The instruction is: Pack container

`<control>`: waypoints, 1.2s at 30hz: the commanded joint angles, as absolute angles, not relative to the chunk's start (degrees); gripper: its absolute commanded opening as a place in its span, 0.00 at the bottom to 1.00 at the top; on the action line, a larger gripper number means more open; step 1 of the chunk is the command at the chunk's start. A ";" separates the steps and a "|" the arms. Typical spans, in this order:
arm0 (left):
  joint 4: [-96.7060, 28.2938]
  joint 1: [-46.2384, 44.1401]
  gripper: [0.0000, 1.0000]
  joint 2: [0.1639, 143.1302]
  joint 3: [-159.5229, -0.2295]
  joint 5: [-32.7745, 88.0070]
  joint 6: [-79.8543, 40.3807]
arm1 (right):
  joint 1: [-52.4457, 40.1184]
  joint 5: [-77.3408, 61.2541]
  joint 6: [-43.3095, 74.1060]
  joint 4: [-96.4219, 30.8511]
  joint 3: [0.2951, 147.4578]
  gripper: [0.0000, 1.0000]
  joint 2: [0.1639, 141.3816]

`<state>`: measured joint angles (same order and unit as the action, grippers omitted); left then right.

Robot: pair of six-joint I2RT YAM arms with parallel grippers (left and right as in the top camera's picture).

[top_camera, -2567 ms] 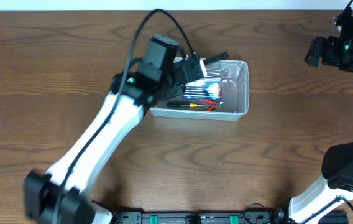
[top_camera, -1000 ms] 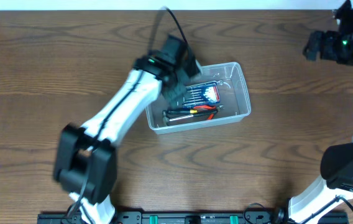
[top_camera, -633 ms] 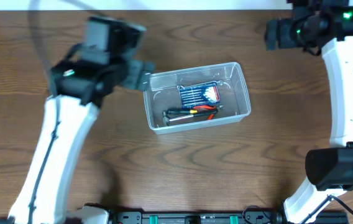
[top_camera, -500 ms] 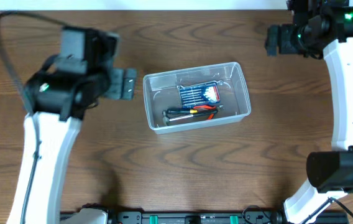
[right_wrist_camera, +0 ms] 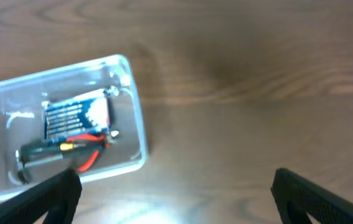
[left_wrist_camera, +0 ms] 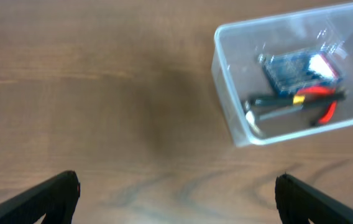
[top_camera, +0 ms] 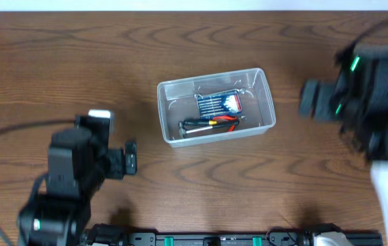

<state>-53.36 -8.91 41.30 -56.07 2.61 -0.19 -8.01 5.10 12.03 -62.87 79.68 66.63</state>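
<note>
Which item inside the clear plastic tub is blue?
The flat blue pack with a white-red end; the black, yellow-banded tool and the red-handled tool are not.

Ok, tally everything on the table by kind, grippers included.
container: 1
blue packet: 1, inside it
hand tools: 3, two black tools and the red tool, inside it and blurred
grippers: 2, the left gripper and the right gripper, both open
total: 7
</note>
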 commanded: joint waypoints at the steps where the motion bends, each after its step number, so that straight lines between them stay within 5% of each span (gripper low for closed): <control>1: -50.63 -9.08 0.99 33.28 -52.49 1.93 -4.05 | -13.21 11.49 16.69 -58.17 64.51 0.99 54.33; 12: -51.51 -9.08 0.98 24.62 -50.46 -8.03 -6.13 | -16.53 14.35 16.69 -57.80 42.37 0.99 29.28; 36: -51.57 -9.06 0.98 24.60 -50.46 -8.03 -6.13 | -14.74 14.39 16.62 -66.26 41.78 0.99 26.98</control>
<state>-51.57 -9.06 24.60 -51.03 -6.90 -5.80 -15.57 13.58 15.94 -66.19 42.13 28.69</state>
